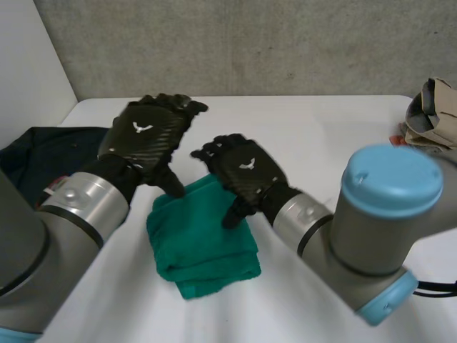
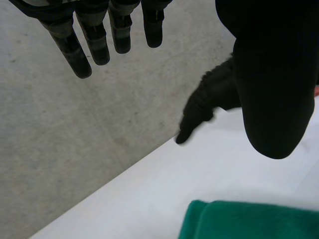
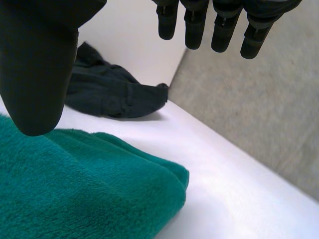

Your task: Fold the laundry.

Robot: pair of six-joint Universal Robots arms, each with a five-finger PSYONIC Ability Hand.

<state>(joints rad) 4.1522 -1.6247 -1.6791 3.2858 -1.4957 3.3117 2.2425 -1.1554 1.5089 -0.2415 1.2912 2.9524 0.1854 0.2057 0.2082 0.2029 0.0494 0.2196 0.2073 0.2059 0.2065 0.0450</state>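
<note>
Towel (image 1: 203, 243), green and folded into a thick pad, lies on the white table (image 1: 314, 136) in front of the robot, between the two arms. The left hand (image 1: 150, 136) hovers just beyond the towel's far left corner; its fingers are stretched out straight and spread, and its thumb points down towards that corner, holding nothing. In the left wrist view the towel's edge lies under the thumb, well back from the fingertips. The right hand (image 1: 243, 171) is over the towel's far edge, fingers also straight and relaxed, with nothing in its grasp. Its thumb points down at the top of the towel, but whether it touches the cloth cannot be told. In the right wrist view the towel's rounded fold sits under the palm and thumb, while the fingers reach past it over bare table. A dark garment (image 1: 43, 157) lies crumpled at the table's left side, well apart from the towel. A beige bundle of cloth (image 1: 432, 114) sits at the far right edge.
</note>
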